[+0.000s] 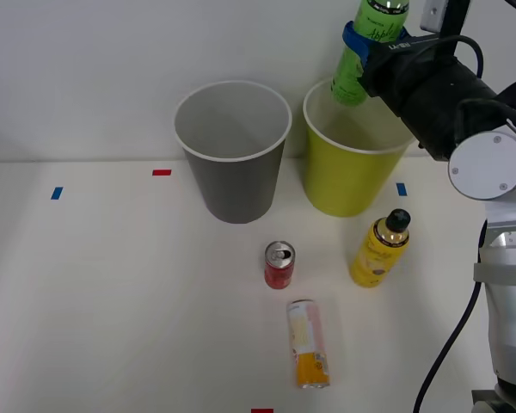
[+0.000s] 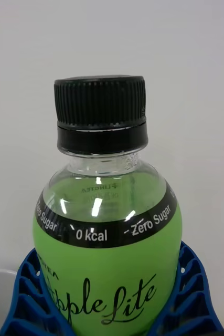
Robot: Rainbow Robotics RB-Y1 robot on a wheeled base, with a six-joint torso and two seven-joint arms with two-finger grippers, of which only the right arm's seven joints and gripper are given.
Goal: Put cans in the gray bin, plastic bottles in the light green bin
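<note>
- I'm holding the green bottle (image 1: 367, 47) in the right gripper (image 1: 374, 43), with the blue ribbed fingers (image 2: 193, 286) clamping both sides of its body.
- In the wrist view I'm seeing the black cap (image 2: 100, 113) and clear neck of the green bottle (image 2: 106, 262) sticking out past the right gripper (image 2: 109, 315), with a black band reading "Zero Sugar" and "0 kcal" just below the neck.
- The bottle is hanging tilted, its lower end dipping at the rim of the light green bin (image 1: 348, 172), on that bin's far side.
- The gray bin (image 1: 233, 151) is standing upright just beside the light green bin, on its left, the two close but not touching as far as I can tell.
- The yellow bottle (image 1: 379, 251) is standing upright on the white table (image 1: 95, 301) just in front of the light green bin, its black cap on top.
- The short red can (image 1: 279, 264) is standing upright in front of the light green bin, a little to the left, near the yellow bottle but apart from it.
- The slim cream-and-orange can (image 1: 308, 344) is lying on its side further out from the light green bin, just beyond the red can.
</note>
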